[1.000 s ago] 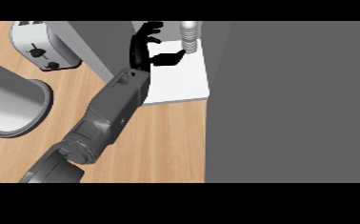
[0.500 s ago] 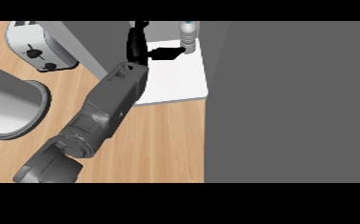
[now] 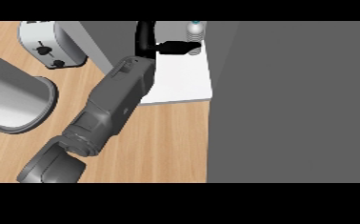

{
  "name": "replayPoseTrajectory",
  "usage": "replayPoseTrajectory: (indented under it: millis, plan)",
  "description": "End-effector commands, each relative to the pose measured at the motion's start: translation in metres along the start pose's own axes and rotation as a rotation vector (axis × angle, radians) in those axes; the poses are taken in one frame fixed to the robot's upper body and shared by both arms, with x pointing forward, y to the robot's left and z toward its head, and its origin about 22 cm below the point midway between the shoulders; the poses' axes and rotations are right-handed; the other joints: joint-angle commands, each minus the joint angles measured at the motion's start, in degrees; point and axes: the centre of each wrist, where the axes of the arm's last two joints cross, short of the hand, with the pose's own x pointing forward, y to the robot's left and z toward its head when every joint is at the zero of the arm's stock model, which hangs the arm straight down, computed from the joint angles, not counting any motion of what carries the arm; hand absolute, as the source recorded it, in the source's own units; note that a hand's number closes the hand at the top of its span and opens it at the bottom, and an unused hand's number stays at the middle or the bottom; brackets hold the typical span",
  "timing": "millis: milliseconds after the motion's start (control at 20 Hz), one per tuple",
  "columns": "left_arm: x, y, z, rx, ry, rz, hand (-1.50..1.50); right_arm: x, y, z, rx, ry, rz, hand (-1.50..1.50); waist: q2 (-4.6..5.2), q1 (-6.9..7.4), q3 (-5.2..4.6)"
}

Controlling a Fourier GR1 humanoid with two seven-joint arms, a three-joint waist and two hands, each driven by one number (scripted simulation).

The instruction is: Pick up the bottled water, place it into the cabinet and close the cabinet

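Black left hand [image 3: 149, 39] at bottled water [image 3: 195, 33], fingers [image 3: 175, 47] open beside it, letting go. Bottle upright on white board [image 3: 184, 82], far edge of wooden table [image 3: 162, 142]. Step: release. Next: draw hand away, close grey cabinet [image 3: 288, 99].

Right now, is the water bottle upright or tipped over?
Upright: the bottle shows its cap from above on the white shelf, the hand beside it.
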Motion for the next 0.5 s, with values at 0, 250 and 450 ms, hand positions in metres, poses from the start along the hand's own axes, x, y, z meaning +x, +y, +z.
replayPoseTrajectory:
  millis: [0,250,450]
  plan:
    - [0.000,-0.004,0.002,-0.045,0.002,0.096,-1.50,0.019,0.001,0.000,-0.003,-0.018,-0.020,-1.50,-0.70,1.34,0.05]
    - [-0.005,-0.014,0.013,-0.065,-0.007,0.106,-1.50,0.021,0.012,-0.007,-0.028,-0.037,-0.043,-1.50,-1.16,2.12,0.06]
    - [-0.014,-0.010,0.024,-0.059,-0.019,0.148,-1.50,0.025,0.017,-0.008,-0.053,-0.006,-0.034,-1.50,-1.43,3.02,0.05]
